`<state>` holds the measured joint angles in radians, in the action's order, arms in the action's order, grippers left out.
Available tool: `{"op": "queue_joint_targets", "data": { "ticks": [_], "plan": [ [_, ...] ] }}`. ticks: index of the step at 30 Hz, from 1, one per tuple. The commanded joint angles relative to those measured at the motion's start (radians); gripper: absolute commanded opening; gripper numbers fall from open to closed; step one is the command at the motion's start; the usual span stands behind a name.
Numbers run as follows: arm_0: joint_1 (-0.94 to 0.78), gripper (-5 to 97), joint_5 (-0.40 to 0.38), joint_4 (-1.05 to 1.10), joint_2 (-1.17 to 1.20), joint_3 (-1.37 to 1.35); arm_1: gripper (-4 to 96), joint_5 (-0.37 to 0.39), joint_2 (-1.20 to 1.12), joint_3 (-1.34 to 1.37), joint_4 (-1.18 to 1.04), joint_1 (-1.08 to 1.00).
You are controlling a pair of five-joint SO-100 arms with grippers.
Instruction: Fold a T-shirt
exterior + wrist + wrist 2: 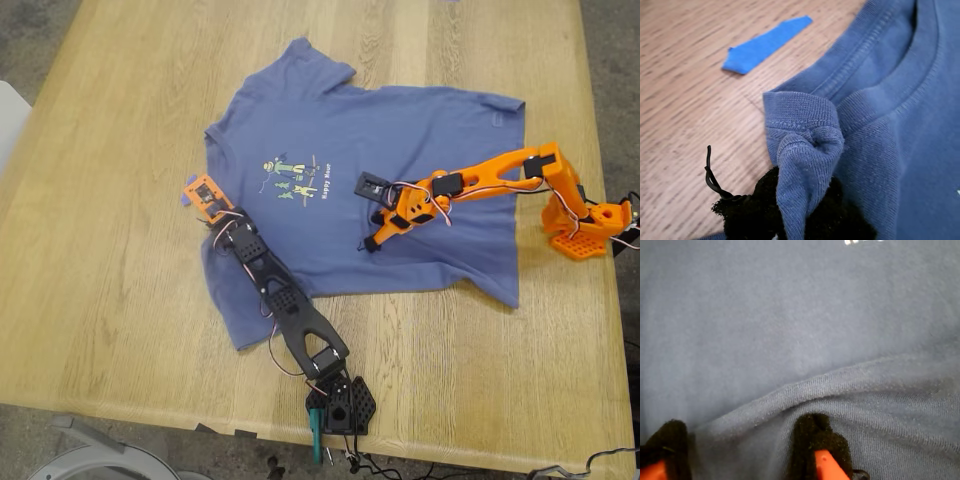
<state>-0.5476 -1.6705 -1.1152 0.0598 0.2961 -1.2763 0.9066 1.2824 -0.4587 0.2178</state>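
Note:
The slate-blue T-shirt (pixel 420 140) lies spread on the wooden table (pixel 110 300), chest print (pixel 295 180) facing up. My first gripper (pixel 207 200), on the black arm, is at the shirt's neck edge on the exterior view's left. In the first wrist view my first gripper (pixel 797 220) is shut on a bunched piece of the ribbed collar (pixel 805 145). My second gripper (pixel 372 240), on the orange arm, rests on the middle of the shirt. In the second wrist view my second gripper (pixel 740 445) has its jaws apart, with the black pads (pixel 815 432) pressed on the cloth and a fabric ridge (pixel 805 390) running just ahead of them.
A small blue tape scrap (pixel 765 44) lies on the bare wood just beside the collar. The orange arm's base (pixel 585 225) stands at the table's edge on the exterior view's right. The black arm's base (pixel 340 405) stands at the near edge.

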Motion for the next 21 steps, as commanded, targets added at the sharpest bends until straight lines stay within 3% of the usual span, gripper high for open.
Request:
{"op": "queue_joint_targets", "data": {
  "ticks": [1,4,8,15,18,21],
  "plan": [
    [0.075,0,-0.014,-0.028,0.11,0.037,28.0,0.005,-0.046,-0.061,-0.018,0.058],
    [0.078,0,-0.015,-0.043,0.123,0.037,18.8,0.0,-0.072,-0.078,-0.028,0.074],
    [0.083,0,-0.015,-0.067,0.144,0.037,17.9,-0.009,-0.083,-0.075,-0.041,0.087],
    [0.101,0,-0.015,-0.12,0.192,0.037,9.0,-0.021,-0.101,-0.052,-0.077,0.103],
    [0.117,0,-0.017,-0.133,0.207,0.037,0.7,-0.023,-0.147,-0.101,-0.087,0.103],
    [0.133,0,-0.018,-0.153,0.227,0.037,0.2,-0.025,-0.175,-0.138,-0.097,0.095]
  ]
}}
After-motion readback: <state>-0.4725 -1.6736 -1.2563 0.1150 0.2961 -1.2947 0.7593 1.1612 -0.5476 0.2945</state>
